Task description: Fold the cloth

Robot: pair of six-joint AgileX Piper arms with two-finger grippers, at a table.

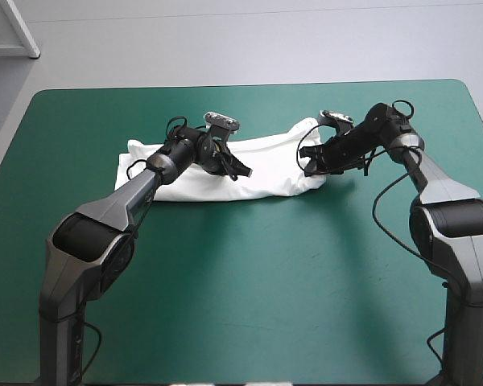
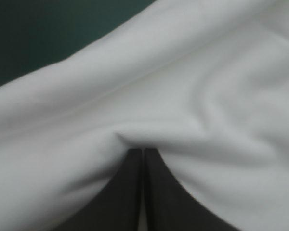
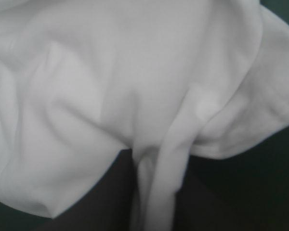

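Observation:
The white T-shirt (image 1: 225, 165) lies as a long folded band across the far middle of the teal-green table. My left gripper (image 1: 240, 169) is on the band's middle, its black fingers (image 2: 130, 192) meeting in a point with cloth (image 2: 183, 96) gathered at their tips. At the band's right end my right gripper (image 1: 310, 166) pinches a fold of the T-shirt (image 3: 125, 86), a white strip running down between its fingers (image 3: 106, 192). In both wrist views the cloth fills most of the picture.
The teal-green table cover (image 1: 249, 281) spreads wide in front of the T-shirt. A strip of cover (image 1: 241, 100) shows between the cloth and the far edge. Both arms reach in from the near corners.

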